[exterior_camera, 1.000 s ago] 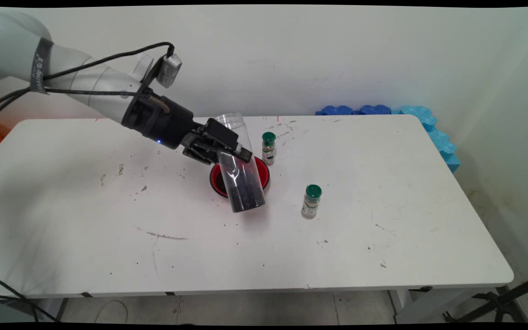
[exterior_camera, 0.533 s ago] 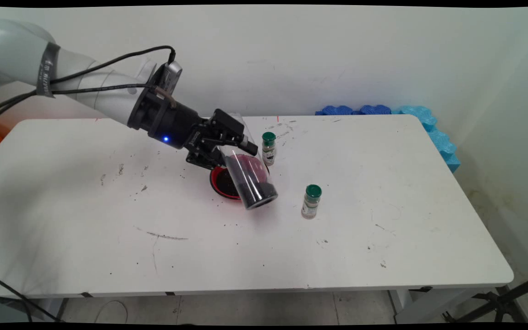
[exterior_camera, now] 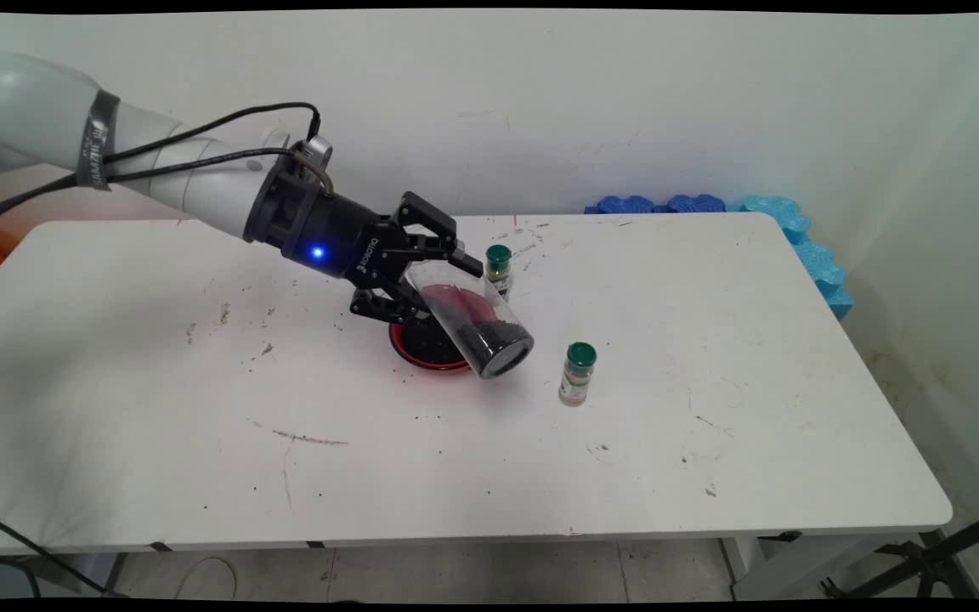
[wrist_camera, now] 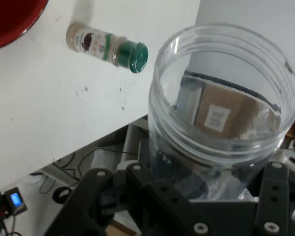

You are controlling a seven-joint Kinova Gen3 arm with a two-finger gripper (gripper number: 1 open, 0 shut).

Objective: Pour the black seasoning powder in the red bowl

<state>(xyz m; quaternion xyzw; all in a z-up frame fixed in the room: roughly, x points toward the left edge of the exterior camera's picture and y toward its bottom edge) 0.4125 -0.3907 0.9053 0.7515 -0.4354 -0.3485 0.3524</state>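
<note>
My gripper point(exterior_camera: 432, 286) is shut on a clear plastic jar point(exterior_camera: 470, 320) that holds dark grains at its lower end. The jar is tilted steeply, its closed base pointing down and to the right, and it hangs over a red bowl point(exterior_camera: 418, 354) on the white table point(exterior_camera: 710, 340). The bowl's inside looks dark. In the hand view the jar point(wrist_camera: 221, 113) fills the middle between the fingers, its open rim at the top, with the gripper point(wrist_camera: 206, 206) around it. A corner of the red bowl point(wrist_camera: 10, 19) shows at the top left.
Two small spice bottles with green caps stand near the bowl: one point(exterior_camera: 498, 274) just behind the jar, the other point(exterior_camera: 577, 374) to its right. One of them point(wrist_camera: 105, 45) appears in the hand view. Blue foam pieces point(exterior_camera: 795, 229) line the table's far right corner.
The wrist has turned and the jar has tipped from nearly upright to steeply tilted, its base swinging to the right. The grains have shifted along its lower side.
</note>
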